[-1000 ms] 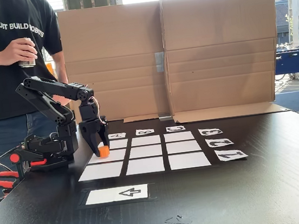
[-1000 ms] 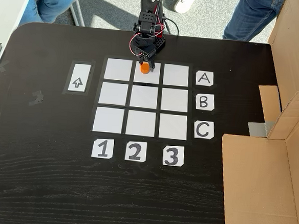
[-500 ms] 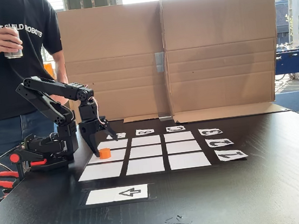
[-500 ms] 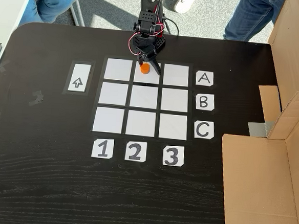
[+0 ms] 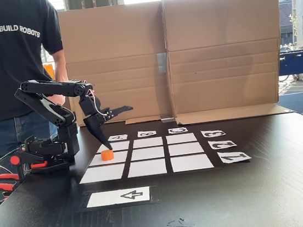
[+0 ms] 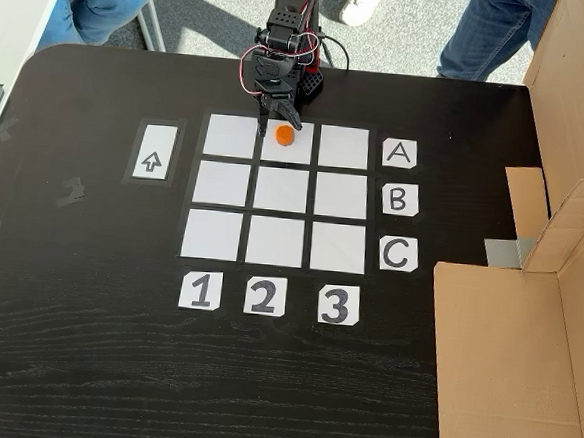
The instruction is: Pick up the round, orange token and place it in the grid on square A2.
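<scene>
Token, small bright orange plastic puck [image 6: 284, 133], sits free on square A2 [image 6: 294, 151] of the white paper grid [image 6: 280, 191]. Your black two-finger gripper [image 5: 117, 127] hangs just above and behind it, jaws spread wide, holding nothing; you need only pull back toward the base.

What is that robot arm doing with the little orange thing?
The small black robot arm is placing an orange token on a paper grid. The token sits on square A2, in the row marked A and the column marked 2. The claw is open and lifted above it, not touching. A person stands behind the arm.
</scene>
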`<state>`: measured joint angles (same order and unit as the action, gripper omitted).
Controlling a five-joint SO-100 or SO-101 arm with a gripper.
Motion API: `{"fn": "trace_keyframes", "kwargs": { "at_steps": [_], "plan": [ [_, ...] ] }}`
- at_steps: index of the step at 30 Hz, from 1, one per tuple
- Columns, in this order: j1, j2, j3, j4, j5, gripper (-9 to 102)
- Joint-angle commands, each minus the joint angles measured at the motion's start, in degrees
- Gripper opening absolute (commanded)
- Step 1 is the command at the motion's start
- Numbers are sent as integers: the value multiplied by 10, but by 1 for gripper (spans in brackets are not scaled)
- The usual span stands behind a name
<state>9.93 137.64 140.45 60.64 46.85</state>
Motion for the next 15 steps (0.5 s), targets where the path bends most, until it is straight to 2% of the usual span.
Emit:
{"fn": "trace_keyframes", "kwargs": {
  "at_steps": [1, 8, 15],
  "plan": [
    [38, 13, -85, -55, 50, 84],
    [172, 3, -252, -100, 114, 84],
    [370, -4, -368, -171, 214, 82]
  ]
}}
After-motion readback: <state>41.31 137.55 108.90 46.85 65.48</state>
